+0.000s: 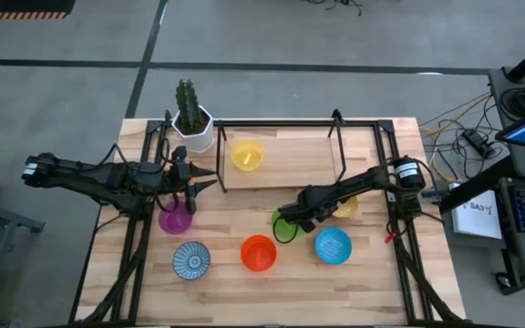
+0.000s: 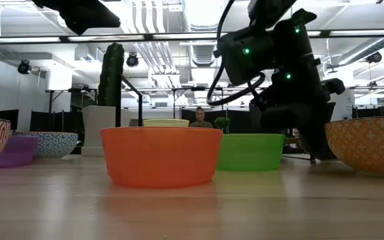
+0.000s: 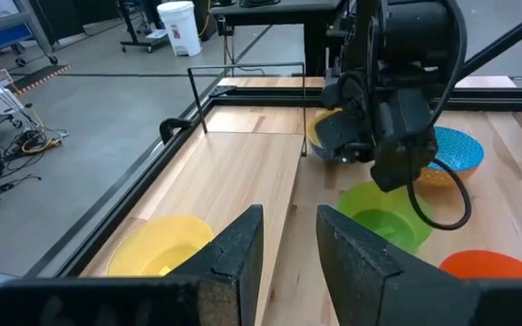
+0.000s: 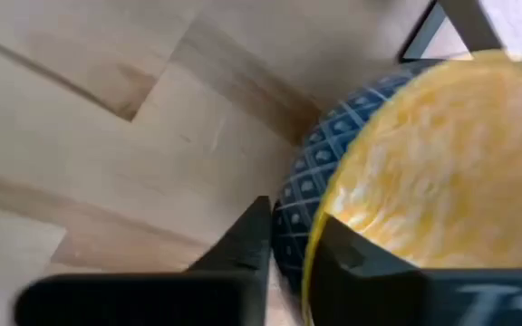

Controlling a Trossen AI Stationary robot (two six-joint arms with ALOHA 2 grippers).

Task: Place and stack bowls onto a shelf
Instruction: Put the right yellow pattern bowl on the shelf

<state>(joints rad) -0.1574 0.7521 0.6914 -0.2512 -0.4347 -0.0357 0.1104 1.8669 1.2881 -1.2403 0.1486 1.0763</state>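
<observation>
The shelf (image 1: 294,159) stands at the table's far side with the yellow bowl (image 1: 247,155) on its left end. My right arm (image 1: 335,194) reaches in from the right. Its gripper (image 4: 290,215) is at the gold-speckled bowl (image 1: 348,209), yellow inside and blue-patterned outside, just in front of the shelf. The green bowl (image 1: 283,228) sits to that bowl's left. Orange-red (image 1: 259,252), blue (image 1: 333,245), blue-patterned white (image 1: 190,260) and purple (image 1: 175,220) bowls rest on the table. My left gripper (image 1: 211,181) hovers open near the shelf's left end, above the purple bowl. My right gripper straddles the gold-speckled bowl's rim (image 4: 311,258). One finger (image 4: 252,237) is outside against the blue-patterned wall (image 4: 290,231) and the other finger (image 4: 343,258) is inside the yellow hollow. Whether the bowl is lifted off the table, I cannot tell.
A white pot with a cactus (image 1: 192,123) stands at the shelf's far left corner. Black frame rails (image 1: 139,237) run along the table's left and right sides. Bare wood lies along the near edge (image 1: 262,296). A person sits far off in the room (image 2: 199,117).
</observation>
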